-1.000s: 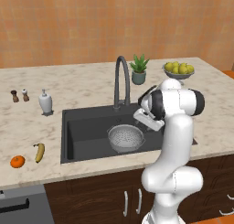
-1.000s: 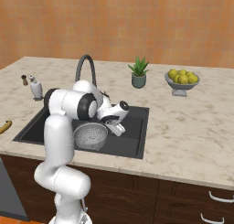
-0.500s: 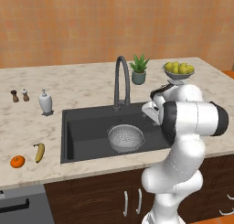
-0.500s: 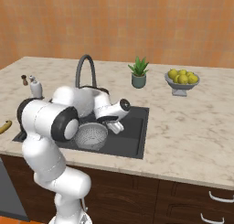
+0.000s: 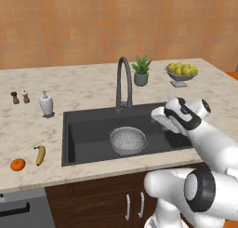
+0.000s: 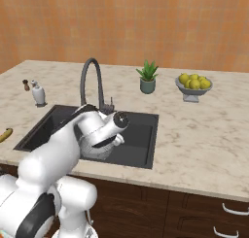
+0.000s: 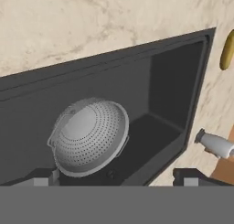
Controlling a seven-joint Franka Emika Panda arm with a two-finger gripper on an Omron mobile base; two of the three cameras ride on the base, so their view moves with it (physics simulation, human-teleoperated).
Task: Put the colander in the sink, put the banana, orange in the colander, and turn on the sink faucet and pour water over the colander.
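The colander [image 5: 128,139] sits upright on the floor of the sink [image 5: 69,129], just in front of the sink faucet [image 5: 123,83]. In the hand view the colander [image 7: 89,135] lies right above my gripper [image 7: 116,178], which is open with nothing between its widely spread fingertips [image 7: 43,177]. My gripper [image 5: 161,117] hovers over the right part of the basin, to the right of the colander and above it. The banana [image 5: 40,155] and the orange [image 5: 17,164] lie side by side on the counter left of the sink, near its front edge.
A white soap dispenser [image 5: 46,103] and two small shakers [image 5: 20,97] stand on the counter left of the sink. Behind the sink to the right are a potted plant [image 5: 141,71] and a footed bowl of yellow-green fruit [image 5: 181,72].
The arm's elbow has swung down and toward the cameras, and the hand has shifted a little up and right over the sink. The jaws stayed open. The colander has not moved.
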